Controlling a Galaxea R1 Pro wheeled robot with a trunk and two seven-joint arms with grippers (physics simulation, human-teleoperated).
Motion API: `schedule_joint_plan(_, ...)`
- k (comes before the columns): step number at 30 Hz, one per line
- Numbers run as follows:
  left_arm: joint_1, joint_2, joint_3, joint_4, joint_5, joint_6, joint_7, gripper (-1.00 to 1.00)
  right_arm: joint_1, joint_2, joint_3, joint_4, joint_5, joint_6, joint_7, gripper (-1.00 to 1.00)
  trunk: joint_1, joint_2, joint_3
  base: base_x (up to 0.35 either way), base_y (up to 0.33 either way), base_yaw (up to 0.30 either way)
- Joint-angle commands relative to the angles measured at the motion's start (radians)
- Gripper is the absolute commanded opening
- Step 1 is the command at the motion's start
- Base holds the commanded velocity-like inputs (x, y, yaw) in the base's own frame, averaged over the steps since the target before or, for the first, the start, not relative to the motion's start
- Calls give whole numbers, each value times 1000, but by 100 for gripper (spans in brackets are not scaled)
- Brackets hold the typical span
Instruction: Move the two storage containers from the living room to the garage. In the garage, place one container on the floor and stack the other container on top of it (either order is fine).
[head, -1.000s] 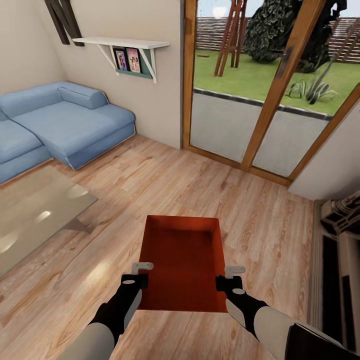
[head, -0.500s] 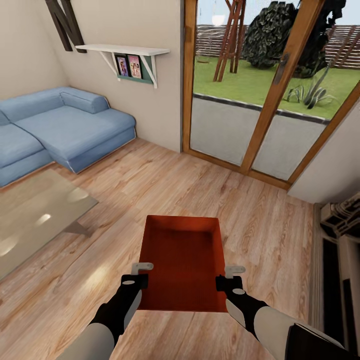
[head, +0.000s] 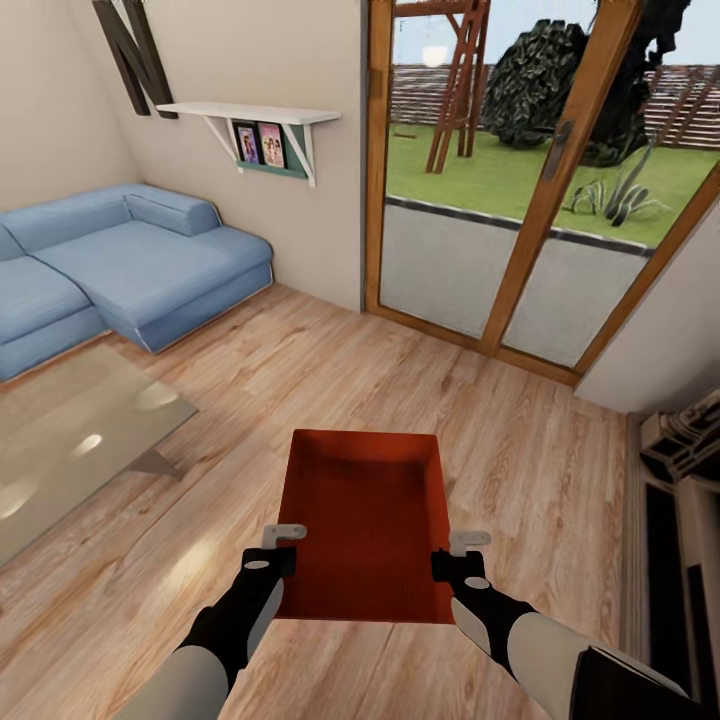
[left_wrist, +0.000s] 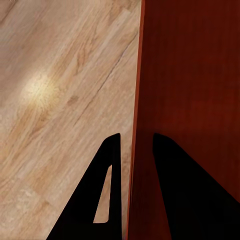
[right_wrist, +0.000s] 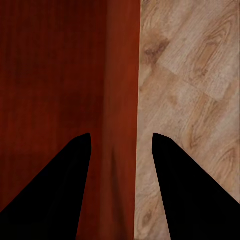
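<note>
Head view: one orange-red storage container (head: 365, 520) is carried in front of the robot, open top up, above the light wood plank floor (head: 300, 380) of the living room. The left gripper (head: 283, 548) grips the container's left wall near the near corner, and the right gripper (head: 458, 555) grips the right wall at the matching spot. A blue sofa (head: 120, 260) stands at the far left, a glass table (head: 70, 430) sits nearer on the left, a white wall shelf (head: 250, 112) hangs above the sofa, and wood-framed glass doors (head: 520, 180) face a lawn ahead. Left wrist view: the left gripper (left_wrist: 134, 150) straddles the container's wall (left_wrist: 137, 100), one dark finger (left_wrist: 107, 190) outside over the plank floor (left_wrist: 60, 100), the other inside against the red interior; the fingers stand apart, with a gap between them and the thin wall. Right wrist view: the right gripper (right_wrist: 121, 145) straddles the opposite wall (right_wrist: 122, 75), one finger (right_wrist: 55, 195) inside the container, the other outside over the floor (right_wrist: 190, 75); a gap shows on either side of the wall, so contact cannot be confirmed here.
</note>
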Motion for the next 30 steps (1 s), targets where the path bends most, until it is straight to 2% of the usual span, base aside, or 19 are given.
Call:
schedule_joint_plan(1, 0, 1, 4, -2, -24, 11, 8, -100, -1, 0, -20, -3, 3, 0, -2, -100, 0, -1, 0, 0, 0, 0)
schedule_joint_plan(30, 0, 1, 5, -2, -24, 11, -3, -100, -1, -1, -20, -3, 3, 0, -2, -100, 0, -1, 45, 0, 0, 0)
